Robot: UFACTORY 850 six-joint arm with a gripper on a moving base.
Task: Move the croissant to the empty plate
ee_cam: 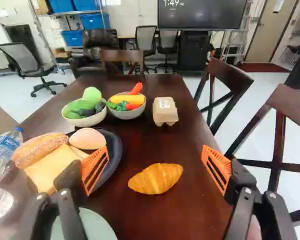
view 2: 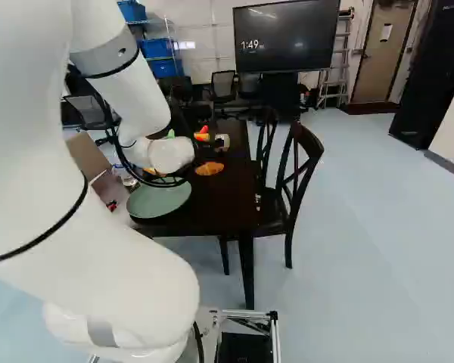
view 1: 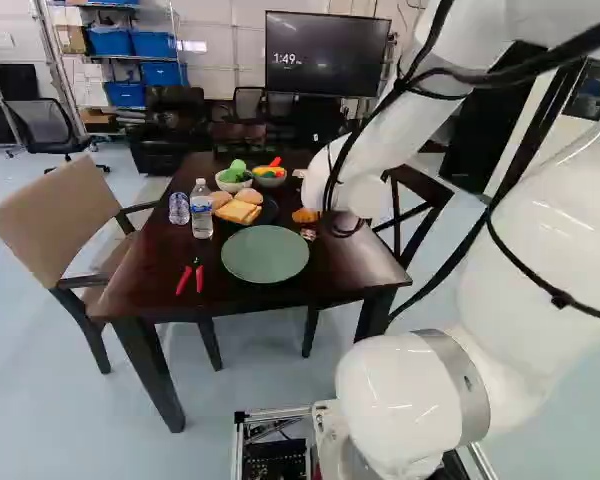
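Beyond the green plate [view 1: 265, 254], off its right side: croissant [ee_cam: 156, 178] flat on dark wood table [view 1: 352, 268]. Plate close to table's near edge; bare wood right of plate, out to right edge. Bread-loaded black plate [ee_cam: 115, 156] beyond green plate, left of croissant. Gripper [ee_cam: 155, 154] spread wide, croissant ahead between fingers. Croissant golden-orange, ridged, plump, slightly curved
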